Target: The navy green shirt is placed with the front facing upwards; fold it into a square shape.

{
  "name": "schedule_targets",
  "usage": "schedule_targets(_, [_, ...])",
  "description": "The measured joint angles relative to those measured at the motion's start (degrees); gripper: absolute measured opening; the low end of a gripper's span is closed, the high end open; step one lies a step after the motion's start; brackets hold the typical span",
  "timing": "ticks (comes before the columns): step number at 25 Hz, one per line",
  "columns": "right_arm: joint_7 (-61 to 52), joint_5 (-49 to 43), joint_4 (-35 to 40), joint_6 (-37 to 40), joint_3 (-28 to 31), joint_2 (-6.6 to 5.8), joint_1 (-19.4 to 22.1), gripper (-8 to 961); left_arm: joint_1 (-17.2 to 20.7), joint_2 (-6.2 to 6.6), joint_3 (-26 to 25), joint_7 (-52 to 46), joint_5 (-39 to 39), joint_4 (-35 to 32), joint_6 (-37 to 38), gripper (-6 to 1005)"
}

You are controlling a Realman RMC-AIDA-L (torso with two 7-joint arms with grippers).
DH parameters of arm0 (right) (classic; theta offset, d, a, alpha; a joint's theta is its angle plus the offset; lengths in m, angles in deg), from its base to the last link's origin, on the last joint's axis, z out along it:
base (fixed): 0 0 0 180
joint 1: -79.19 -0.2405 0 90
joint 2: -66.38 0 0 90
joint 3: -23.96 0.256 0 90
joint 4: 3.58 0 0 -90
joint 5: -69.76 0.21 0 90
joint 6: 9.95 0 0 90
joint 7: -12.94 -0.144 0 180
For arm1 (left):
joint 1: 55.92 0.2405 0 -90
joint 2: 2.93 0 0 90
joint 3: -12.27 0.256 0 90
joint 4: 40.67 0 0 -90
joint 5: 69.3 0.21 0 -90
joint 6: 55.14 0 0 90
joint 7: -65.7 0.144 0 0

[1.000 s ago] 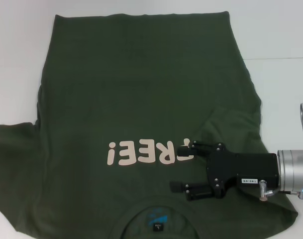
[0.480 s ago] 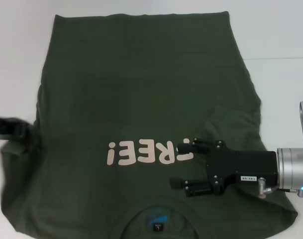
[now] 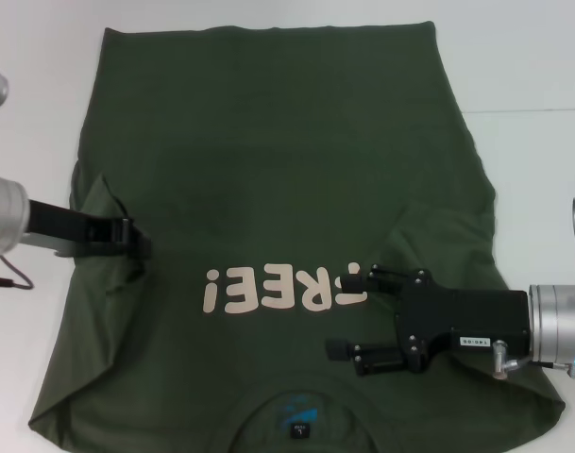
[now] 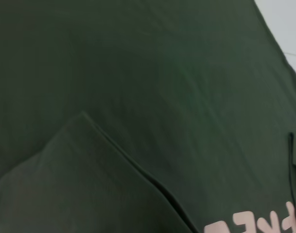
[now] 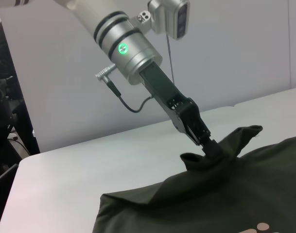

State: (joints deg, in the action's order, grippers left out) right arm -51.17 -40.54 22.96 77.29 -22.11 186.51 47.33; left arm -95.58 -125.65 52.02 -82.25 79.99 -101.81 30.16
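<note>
Pinching the navy green shirt (image 3: 268,179), your left gripper (image 3: 134,238) clamps its sleeve left of the lettering (image 3: 282,290); your right gripper (image 3: 348,314) hovers wide open, empty, at the lettering's right end.

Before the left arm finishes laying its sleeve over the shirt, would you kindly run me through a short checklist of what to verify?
1. Left tool shut on the sleeve: ok; the right wrist view shows cloth bunched at its tip.
2. Sleeve carried inward: ok; a folded flap lies over the navy green shirt.
3. Right tool free of cloth: ok; it is open, over the shirt beside the lettering, gripping nothing.
4. Right side already folded in: ok; a fold edge shows there.
5. Front facing up: ok; lettering and collar tag are visible.
6. Body flat: cannot tell; cloth bunches near the left tool.
</note>
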Motion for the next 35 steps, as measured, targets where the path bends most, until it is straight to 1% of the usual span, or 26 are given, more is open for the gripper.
schedule_targets(6, [0.1, 0.0, -0.3, 0.0, 0.0, -0.08, 0.0, 945, -0.3, 0.28, 0.1, 0.3, -2.1, 4.9, -3.1, 55])
schedule_targets(10, [0.2, 0.0, -0.5, 0.0, 0.0, -0.08, 0.0, 945, -0.4, 0.07, 0.2, 0.6, -2.5, 6.1, -4.5, 58])
schedule_targets(14, [0.2, 0.0, -0.7, 0.0, 0.0, -0.08, 0.1, 946, -0.4, 0.19, -0.1, 0.8, -3.0, 7.8, -6.1, 61])
schedule_targets(19, [0.2, 0.0, -0.7, 0.0, 0.0, -0.08, 0.3, 946, -0.8, 1.37, -0.7, 0.5, -7.0, 13.0, -6.7, 64])
schedule_targets(25, [0.2, 0.3, -0.7, 0.3, 0.0, -0.08, 0.5, 946, -0.5, 1.36, -2.9, 1.1, -10.3, 14.5, -7.1, 68])
schedule_targets(28, [0.4, 1.4, -0.3, 0.3, 0.0, -0.14, 1.0, 946, -0.1, 1.47, -4.3, 4.4, -14.3, 14.6, -5.1, 267])
schedule_targets(31, [0.9, 2.6, 0.8, 0.8, 0.1, -0.35, 1.9, 945, 0.2, 1.65, -5.4, 8.7, -18.1, 15.3, -1.9, 408])
schedule_targets(35, [-0.9, 3.9, 4.4, 1.4, 1.0, -0.51, 3.6, 945, 1.0, 1.7, -6.9, 14.6, -21.6, 15.9, 1.6, 584])
